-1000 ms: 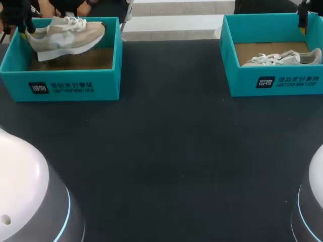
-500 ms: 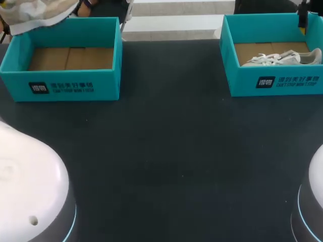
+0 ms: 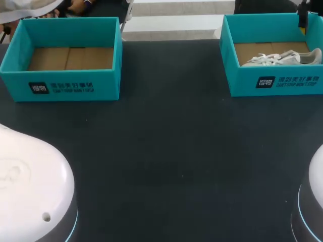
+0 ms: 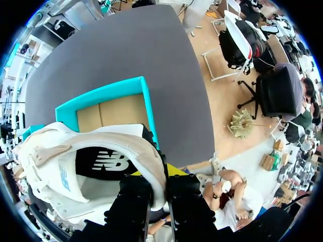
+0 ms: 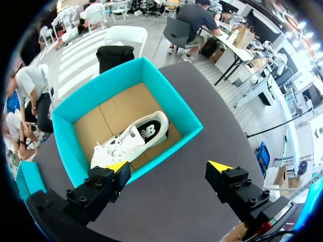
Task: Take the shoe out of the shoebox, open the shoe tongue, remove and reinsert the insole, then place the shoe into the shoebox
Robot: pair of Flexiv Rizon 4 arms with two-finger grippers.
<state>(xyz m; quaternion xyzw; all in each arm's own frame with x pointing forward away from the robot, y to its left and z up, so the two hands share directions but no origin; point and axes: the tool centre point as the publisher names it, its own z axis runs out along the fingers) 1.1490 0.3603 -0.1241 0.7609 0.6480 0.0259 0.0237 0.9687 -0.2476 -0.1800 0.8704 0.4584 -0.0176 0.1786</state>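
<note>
Two teal shoeboxes (image 3: 65, 88) (image 3: 275, 80) on a dark table (image 3: 166, 151)

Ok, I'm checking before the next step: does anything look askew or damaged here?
Nothing stands out. The beige sneaker hangs from the left pincer above the empty teal cardboard shoebox; the white sneaker lies inside the other teal shoebox.

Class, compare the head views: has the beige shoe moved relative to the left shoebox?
Yes. The beige shoe, clamped in the left gripper, has gone up out of the left shoebox, toward the far left corner of the head view.
</note>
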